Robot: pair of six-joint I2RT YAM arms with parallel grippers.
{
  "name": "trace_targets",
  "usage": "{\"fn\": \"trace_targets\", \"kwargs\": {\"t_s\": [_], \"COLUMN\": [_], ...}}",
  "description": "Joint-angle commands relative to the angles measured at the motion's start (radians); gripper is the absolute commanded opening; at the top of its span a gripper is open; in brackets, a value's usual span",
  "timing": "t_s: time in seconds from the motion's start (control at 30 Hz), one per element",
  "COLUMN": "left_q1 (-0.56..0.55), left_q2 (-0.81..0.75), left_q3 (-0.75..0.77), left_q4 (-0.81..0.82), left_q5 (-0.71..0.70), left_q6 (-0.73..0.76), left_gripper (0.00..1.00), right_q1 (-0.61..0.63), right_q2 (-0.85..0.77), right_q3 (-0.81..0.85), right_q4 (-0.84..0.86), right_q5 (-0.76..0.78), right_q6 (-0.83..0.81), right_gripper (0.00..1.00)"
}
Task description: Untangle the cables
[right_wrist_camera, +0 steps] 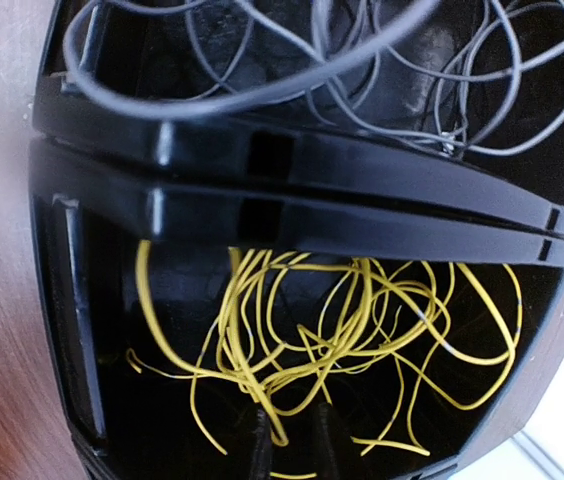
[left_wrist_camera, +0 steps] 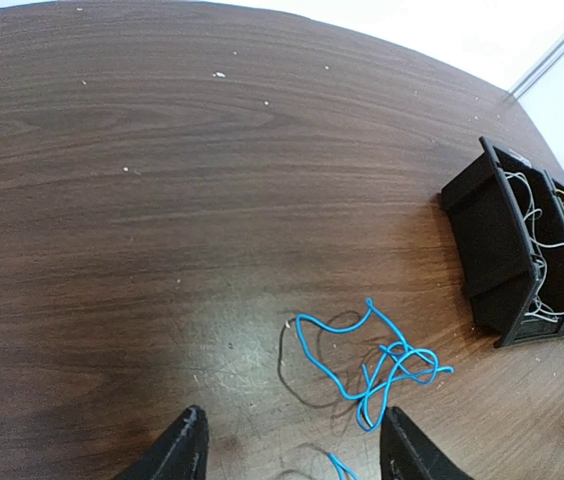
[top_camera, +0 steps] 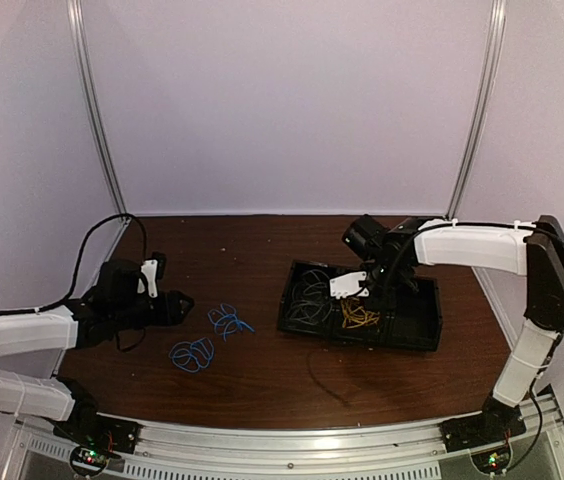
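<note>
Two blue cables lie loose on the brown table, one (top_camera: 230, 322) just ahead of my left gripper (top_camera: 177, 305), the other (top_camera: 192, 353) nearer the front. In the left wrist view the left gripper (left_wrist_camera: 297, 450) is open above the table, the tangled blue cable (left_wrist_camera: 382, 360) lying by its right finger. Yellow cables (right_wrist_camera: 342, 330) fill one compartment of the black tray (right_wrist_camera: 292, 190); grey cables (right_wrist_camera: 362, 60) fill the one beside it. My right gripper (right_wrist_camera: 294, 445) reaches into the yellow bundle, its fingers a little apart with a yellow strand running between them.
The black tray (top_camera: 422, 330) sits right of centre, with a further compartment on its right side. A thin dark shadow (top_camera: 324, 385) lies on the table near the front. White walls and metal posts close in the back and sides.
</note>
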Motion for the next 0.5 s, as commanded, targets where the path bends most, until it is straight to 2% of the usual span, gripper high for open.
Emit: {"fn": "trace_targets", "kwargs": {"t_s": [0.0, 0.03, 0.17, 0.3, 0.47], "left_q1": [0.006, 0.006, 0.006, 0.005, 0.005], "left_q2": [0.037, 0.052, 0.099, 0.1, 0.106], "left_q3": [0.018, 0.029, 0.083, 0.099, 0.141], "left_q4": [0.046, 0.043, 0.007, 0.007, -0.033], "left_q5": [0.015, 0.015, 0.027, 0.0, 0.01], "left_q6": [0.006, 0.011, 0.034, 0.044, 0.051], "left_gripper": [0.6, 0.6, 0.6, 0.61, 0.61], "right_q1": [0.0, 0.001, 0.002, 0.002, 0.029], "right_q2": [-0.055, -0.075, -0.143, -0.149, -0.076], "right_q3": [0.065, 0.077, 0.141, 0.216, 0.303], "right_q4": [-0.06, -0.077, -0.094, -0.068, 0.029], "right_q5": [-0.008, -0.012, -0.078, -0.202, -0.329], "right_q6": [0.033, 0.038, 0.067, 0.12, 0.22], "right_gripper": [0.31, 0.37, 0.49, 0.53, 0.54]}}
